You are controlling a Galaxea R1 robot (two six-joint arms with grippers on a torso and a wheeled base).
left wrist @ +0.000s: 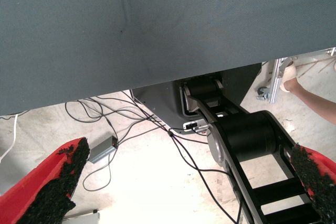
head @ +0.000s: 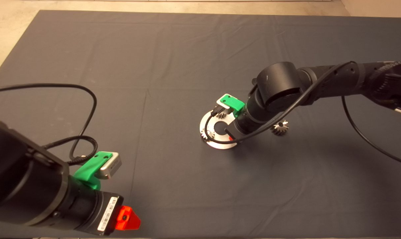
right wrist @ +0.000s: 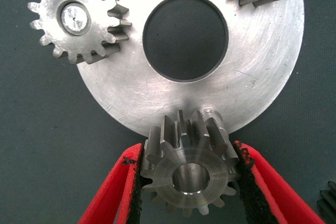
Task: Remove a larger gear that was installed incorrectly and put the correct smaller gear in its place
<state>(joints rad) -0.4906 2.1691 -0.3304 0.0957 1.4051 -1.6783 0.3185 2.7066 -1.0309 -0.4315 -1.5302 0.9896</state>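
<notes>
Jaws of right gripper [right wrist: 190, 179] clamp silver-grey smaller gear [right wrist: 190, 174], hollow-centred.

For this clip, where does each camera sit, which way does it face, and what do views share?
Head: above, looking down at the mat; both arms show, the right arm over the round plate.
Left wrist: parked at the mat's near left, facing floor cables; open left gripper.
Right wrist: just above the plate; right gripper clamps a gear.
Shared: head and right wrist show the plate.
</notes>
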